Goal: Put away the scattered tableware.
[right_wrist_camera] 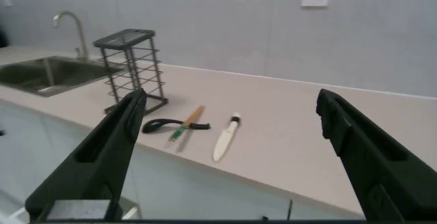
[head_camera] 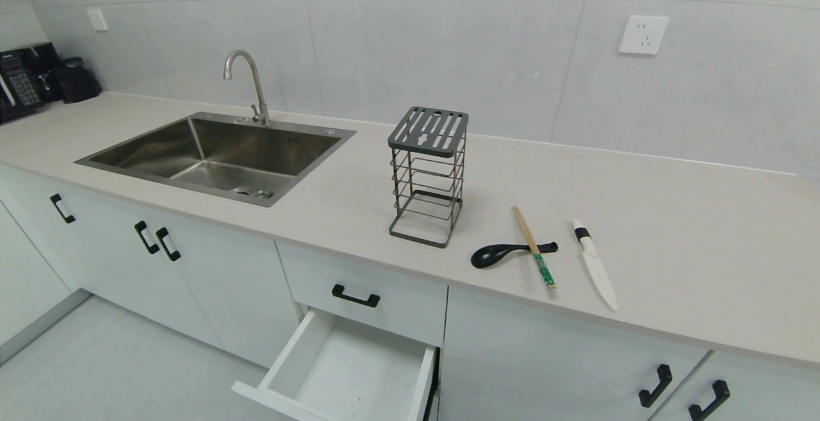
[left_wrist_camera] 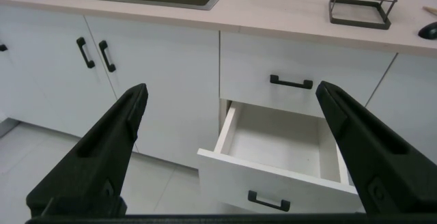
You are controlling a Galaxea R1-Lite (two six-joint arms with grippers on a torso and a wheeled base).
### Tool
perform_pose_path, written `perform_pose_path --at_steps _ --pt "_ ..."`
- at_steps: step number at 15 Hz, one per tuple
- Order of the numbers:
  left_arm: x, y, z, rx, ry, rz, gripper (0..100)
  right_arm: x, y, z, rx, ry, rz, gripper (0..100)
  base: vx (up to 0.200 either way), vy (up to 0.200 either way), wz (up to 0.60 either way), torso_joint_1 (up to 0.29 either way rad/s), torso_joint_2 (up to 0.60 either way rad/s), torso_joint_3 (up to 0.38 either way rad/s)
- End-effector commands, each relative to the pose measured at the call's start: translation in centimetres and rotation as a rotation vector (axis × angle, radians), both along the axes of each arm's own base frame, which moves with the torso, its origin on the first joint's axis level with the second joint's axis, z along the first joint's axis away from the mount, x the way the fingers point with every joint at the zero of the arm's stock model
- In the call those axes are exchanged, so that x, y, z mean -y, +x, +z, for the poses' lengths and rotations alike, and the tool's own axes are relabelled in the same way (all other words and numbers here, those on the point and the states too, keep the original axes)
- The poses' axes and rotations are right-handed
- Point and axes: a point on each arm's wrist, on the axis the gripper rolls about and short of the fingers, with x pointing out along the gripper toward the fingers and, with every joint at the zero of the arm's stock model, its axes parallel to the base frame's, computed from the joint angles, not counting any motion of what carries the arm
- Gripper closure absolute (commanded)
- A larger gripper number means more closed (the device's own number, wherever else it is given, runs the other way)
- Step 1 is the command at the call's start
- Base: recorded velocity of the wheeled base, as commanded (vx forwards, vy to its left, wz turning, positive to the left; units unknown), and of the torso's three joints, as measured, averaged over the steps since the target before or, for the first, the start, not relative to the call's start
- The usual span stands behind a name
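A black spoon (head_camera: 496,254) lies on the counter right of a dark wire rack (head_camera: 428,174), its handle under a pair of wooden chopsticks (head_camera: 533,247) with green tips. A white knife (head_camera: 595,264) with a black band lies farther right. My right gripper (right_wrist_camera: 232,100) hangs open in front of the counter, facing the spoon (right_wrist_camera: 158,124), chopsticks (right_wrist_camera: 188,121) and knife (right_wrist_camera: 225,138). My left gripper (left_wrist_camera: 232,91) is open and holds nothing, low before the cabinets, facing the pulled-out white drawer (left_wrist_camera: 280,149).
The open drawer (head_camera: 346,370) sits below the rack, under a shut drawer with a black handle (head_camera: 355,296). A steel sink (head_camera: 211,152) with a faucet (head_camera: 246,81) is set in the counter (head_camera: 672,229) at left. Dark appliances (head_camera: 32,78) stand far left. A wall socket (head_camera: 643,34) is behind.
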Motion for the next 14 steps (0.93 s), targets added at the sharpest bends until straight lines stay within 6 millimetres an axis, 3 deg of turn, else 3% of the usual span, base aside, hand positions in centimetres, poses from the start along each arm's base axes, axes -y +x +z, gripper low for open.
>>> perform_pose_path --at_steps 1,5,6,9,14 --pt "0.0 0.0 0.0 -0.001 0.0 0.0 0 -0.4 5.8 3.3 -0.269 -0.028 0.166 0 0.0 0.0 0.0 0.0 0.0 0.0" --pt "0.0 0.0 0.0 -0.001 0.0 0.0 0 -1.2 9.4 2.3 -0.46 -0.052 0.269 0 0.0 0.0 0.0 0.0 0.0 0.0" --pt "0.0 0.0 0.0 -0.001 0.001 0.0 0 -1.6 11.2 2.0 -0.512 -0.074 0.296 0 0.0 0.0 0.0 0.0 0.0 0.0" --pt "0.0 0.0 0.0 -0.001 0.0 0.0 0 -2.5 15.5 1.0 -0.551 -0.162 0.311 0 0.0 0.0 0.0 0.0 0.0 0.0" --pt "0.0 0.0 0.0 -0.001 0.0 0.0 0 -4.5 20.1 -0.3 -0.679 -0.193 0.31 0 0.0 0.0 0.0 0.0 0.0 0.0"
